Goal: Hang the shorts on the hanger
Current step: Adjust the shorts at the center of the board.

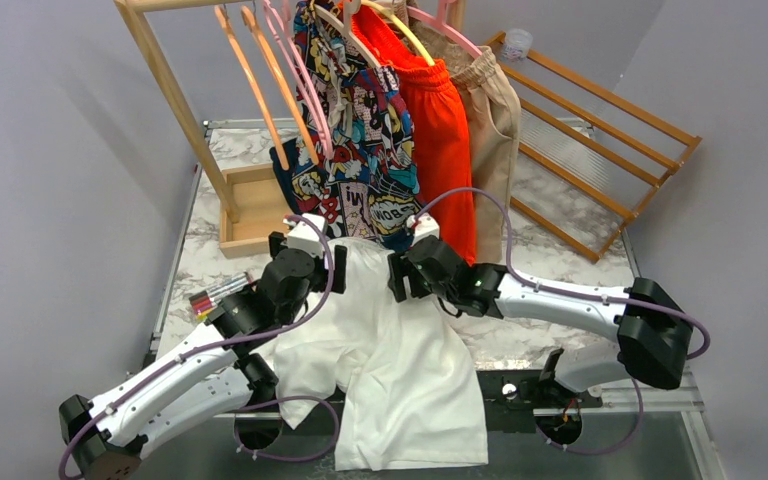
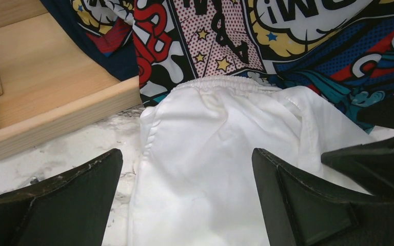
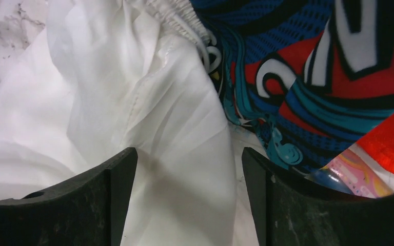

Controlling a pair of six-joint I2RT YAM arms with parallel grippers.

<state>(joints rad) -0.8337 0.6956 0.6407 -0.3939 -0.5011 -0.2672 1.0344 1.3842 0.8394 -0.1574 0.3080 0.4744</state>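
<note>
Shorts [image 1: 390, 350] flat on marble surface [image 1: 560, 255], waistband against hanging comic-print shorts [image 1: 370, 170], legs draped over near edge. Left hand [image 2: 187, 195] spread wide, straddling waistband's left part. Right hand [image 3: 190, 195] spread over right part. Neither pinching fabric.

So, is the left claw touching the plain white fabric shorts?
Cannot tell. Left wrist view: the open left claw straddles the shorts; any gap in height is unreadable.
</note>
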